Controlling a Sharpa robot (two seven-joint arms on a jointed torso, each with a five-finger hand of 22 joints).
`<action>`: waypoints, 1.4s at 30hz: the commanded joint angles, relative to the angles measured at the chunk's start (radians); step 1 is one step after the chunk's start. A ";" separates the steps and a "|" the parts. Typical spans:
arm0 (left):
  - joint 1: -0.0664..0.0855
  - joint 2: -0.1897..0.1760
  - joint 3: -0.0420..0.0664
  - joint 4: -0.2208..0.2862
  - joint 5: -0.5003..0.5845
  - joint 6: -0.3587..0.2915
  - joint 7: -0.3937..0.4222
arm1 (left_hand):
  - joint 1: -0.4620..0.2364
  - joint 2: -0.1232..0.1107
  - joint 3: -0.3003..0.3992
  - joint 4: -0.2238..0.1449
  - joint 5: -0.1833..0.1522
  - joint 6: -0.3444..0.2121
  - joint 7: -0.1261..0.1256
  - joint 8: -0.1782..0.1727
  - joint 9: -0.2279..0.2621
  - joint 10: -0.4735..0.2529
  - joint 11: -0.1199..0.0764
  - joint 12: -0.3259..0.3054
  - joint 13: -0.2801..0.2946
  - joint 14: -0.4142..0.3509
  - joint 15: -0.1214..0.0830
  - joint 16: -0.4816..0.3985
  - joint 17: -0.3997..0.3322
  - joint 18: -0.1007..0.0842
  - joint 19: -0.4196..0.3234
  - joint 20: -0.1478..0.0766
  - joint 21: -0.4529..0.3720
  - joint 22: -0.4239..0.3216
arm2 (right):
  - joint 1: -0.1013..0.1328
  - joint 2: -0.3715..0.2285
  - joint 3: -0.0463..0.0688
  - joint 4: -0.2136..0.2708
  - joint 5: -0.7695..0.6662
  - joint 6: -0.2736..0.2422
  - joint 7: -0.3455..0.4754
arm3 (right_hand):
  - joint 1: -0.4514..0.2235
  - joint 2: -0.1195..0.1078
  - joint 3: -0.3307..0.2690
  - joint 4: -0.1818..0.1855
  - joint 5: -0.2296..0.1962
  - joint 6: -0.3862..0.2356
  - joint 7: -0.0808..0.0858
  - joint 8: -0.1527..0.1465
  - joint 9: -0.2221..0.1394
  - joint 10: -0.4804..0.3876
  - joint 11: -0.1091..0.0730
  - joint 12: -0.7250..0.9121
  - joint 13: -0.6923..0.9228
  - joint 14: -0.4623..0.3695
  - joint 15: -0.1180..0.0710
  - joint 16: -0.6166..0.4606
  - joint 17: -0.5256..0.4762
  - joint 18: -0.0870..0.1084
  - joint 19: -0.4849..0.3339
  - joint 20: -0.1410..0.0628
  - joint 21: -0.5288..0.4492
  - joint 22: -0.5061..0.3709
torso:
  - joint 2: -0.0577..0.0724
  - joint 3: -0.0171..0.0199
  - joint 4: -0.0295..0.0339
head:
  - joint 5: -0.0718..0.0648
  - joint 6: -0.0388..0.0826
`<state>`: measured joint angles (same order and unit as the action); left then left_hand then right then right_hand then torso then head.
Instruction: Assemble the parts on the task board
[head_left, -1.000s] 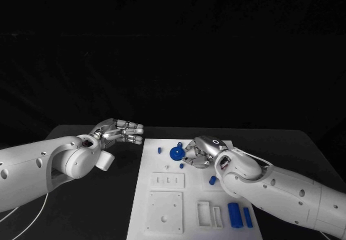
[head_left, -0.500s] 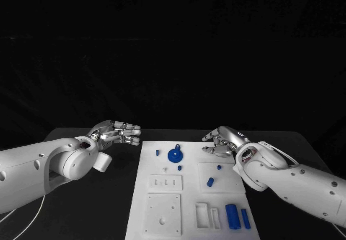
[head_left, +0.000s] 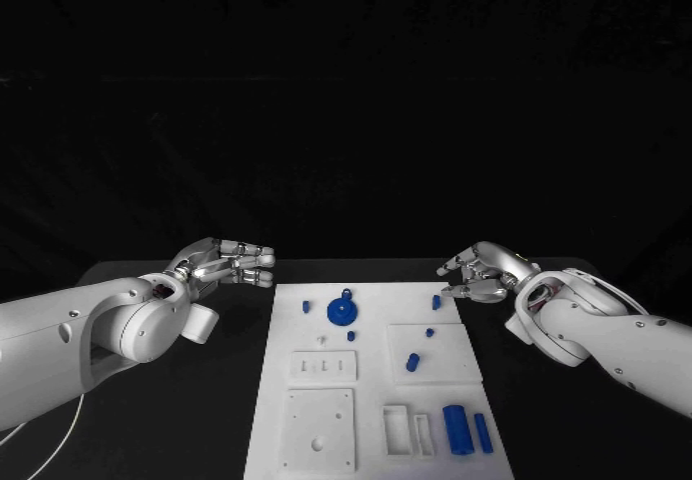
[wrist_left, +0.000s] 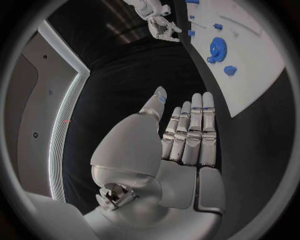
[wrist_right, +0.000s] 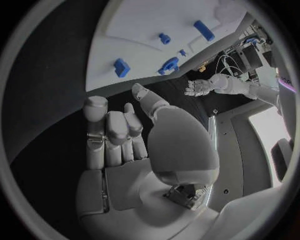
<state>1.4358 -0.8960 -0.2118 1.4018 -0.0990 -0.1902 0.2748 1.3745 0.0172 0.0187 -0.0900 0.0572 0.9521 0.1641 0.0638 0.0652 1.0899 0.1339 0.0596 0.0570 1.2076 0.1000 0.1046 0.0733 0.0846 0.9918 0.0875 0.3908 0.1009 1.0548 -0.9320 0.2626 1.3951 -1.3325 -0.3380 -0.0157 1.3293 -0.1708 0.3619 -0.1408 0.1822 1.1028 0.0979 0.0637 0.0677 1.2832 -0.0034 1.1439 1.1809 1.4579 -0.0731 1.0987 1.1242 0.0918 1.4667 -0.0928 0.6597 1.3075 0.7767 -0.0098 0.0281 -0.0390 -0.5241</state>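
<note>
Blue gear (head_left: 343, 309) on task board (head_left: 325, 400); both hands empty.

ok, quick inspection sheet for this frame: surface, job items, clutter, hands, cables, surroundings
Surface: black table, bare where it shows beside the board.
Job's things: white task board in the middle; blue gear near its far end; small blue pegs scattered mid-board; two blue cylinders lying at its near right corner.
Clutter: nothing seen.
Hands: left hand off the board's far left corner, fingers nearly straight, holding nothing; right hand off the far right corner, fingers apart, holding nothing.
Cables: white cable under the left arm, at the table's near left.
Surroundings: dark backdrop behind the table.
</note>
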 joint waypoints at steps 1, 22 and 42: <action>0.000 0.003 0.001 -0.001 0.006 0.003 0.014 | 0.007 0.000 0.004 -0.002 -0.004 0.003 0.000 -0.001 0.000 0.003 0.003 0.001 0.001 0.001 0.000 0.002 -0.001 -0.003 0.000 -0.004 0.000 -0.001 | 0.001 -0.002 0.002 -0.025 0.052 0.062 0.083 | -0.002 0.009 -0.036 0.005 0.010 -0.012 0.002 -0.001 -0.001 -0.004 0.002 0.001 -0.001 -0.003 0.003 -0.003 0.003 -0.008 0.040 0.001 0.001 0.076 | 0.000 0.0024 0.0000 | -0.002 -0.002; -0.003 0.000 0.000 -0.003 -0.004 0.023 -0.011 | 0.011 0.001 0.002 -0.006 -0.004 -0.002 0.001 -0.001 0.000 -0.001 0.004 0.001 0.001 -0.002 0.001 0.000 -0.001 -0.003 -0.002 -0.004 0.000 -0.002 | -0.030 0.057 0.004 -0.106 0.016 0.079 0.004 | 0.031 0.010 -0.207 0.053 -0.011 -0.083 0.014 -0.001 0.000 -0.022 0.011 -0.014 -0.016 -0.005 0.011 -0.014 0.000 0.010 0.042 0.011 -0.028 0.072 | 0.001 0.0033 0.0017 | -0.012 -0.023; -0.005 -0.006 0.000 -0.003 -0.007 0.025 -0.014 | 0.014 0.002 0.001 -0.009 -0.004 -0.003 0.002 -0.001 0.000 -0.001 0.004 0.001 0.001 -0.002 0.001 0.000 -0.001 -0.002 -0.004 -0.003 0.001 -0.002 | -0.056 0.067 0.004 -0.112 -0.001 0.092 0.001 | 0.027 0.015 -0.187 0.045 0.015 -0.062 0.010 -0.001 0.000 -0.020 0.008 -0.012 -0.014 -0.004 0.008 -0.012 0.004 0.010 0.044 0.008 -0.028 0.073 | 0.000 0.0038 -0.0004 | -0.008 -0.032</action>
<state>1.4310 -0.9031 -0.2121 1.3971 -0.1023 -0.1799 0.2565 1.3788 0.0212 0.0214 -0.0928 0.0571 0.9521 0.1641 0.0638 0.0652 1.0899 0.1340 0.0596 0.0570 1.2076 0.1001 0.1045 0.0731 0.0846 0.9918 0.0876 0.3907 0.1001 1.0013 -0.8670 0.2659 1.2809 -1.3201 -0.2612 -0.0120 1.3531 -0.1580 0.1726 -0.0979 0.2014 1.0357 0.1076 0.0637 0.0679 1.2651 0.0071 1.1329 1.1659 1.4543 -0.0696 1.0911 1.1273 0.0894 1.4631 -0.0892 0.6361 1.3074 0.7767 -0.0065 0.0264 -0.0475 -0.5568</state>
